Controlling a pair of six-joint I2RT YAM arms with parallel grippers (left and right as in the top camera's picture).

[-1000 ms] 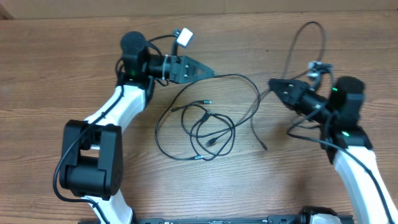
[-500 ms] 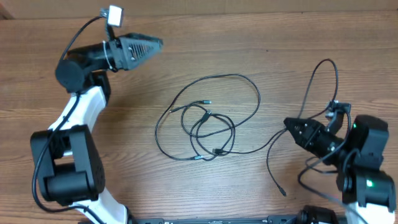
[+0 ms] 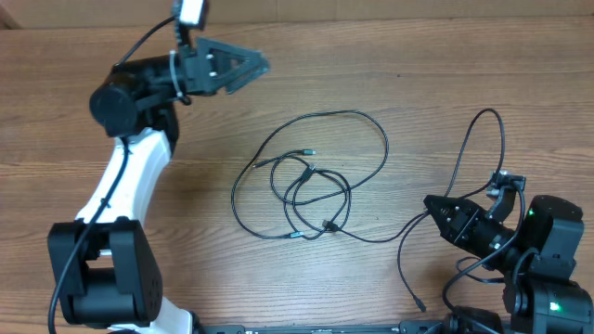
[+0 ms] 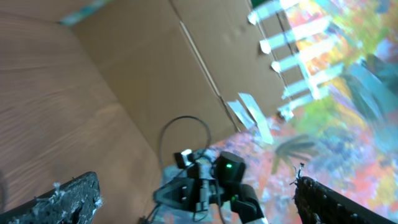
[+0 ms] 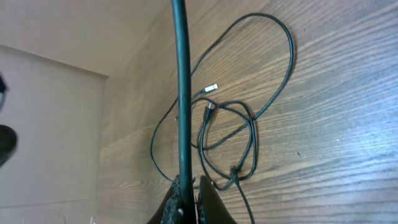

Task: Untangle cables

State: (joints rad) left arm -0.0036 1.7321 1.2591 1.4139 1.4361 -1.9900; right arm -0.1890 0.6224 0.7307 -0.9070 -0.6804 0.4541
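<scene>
Several thin black cables (image 3: pixel 311 190) lie in a loose tangle of loops mid-table, also seen in the right wrist view as cables (image 5: pixel 233 134). One strand (image 3: pixel 404 223) runs from the tangle to my right gripper (image 3: pixel 432 205), which is shut on it at the front right. Its free end (image 3: pixel 422 307) trails toward the front edge. In the right wrist view the gripper (image 5: pixel 189 196) pinches that strand (image 5: pixel 181 93), which rises taut up the frame. My left gripper (image 3: pixel 255 67) hangs open and empty at the back left, well away from the tangle; its fingers (image 4: pixel 62 199) stand wide apart.
The wooden table (image 3: pixel 464 56) carries only the cables. A loop of the held cable (image 3: pixel 487 130) arcs above the right arm. The left wrist view looks across at the right arm (image 4: pixel 211 186), a cardboard wall (image 4: pixel 143 68) and a colourful backdrop.
The right gripper has dragged its strand from the back right to the front right, stretching it out of the tangle. The left arm has swung away from the middle to the back left.
</scene>
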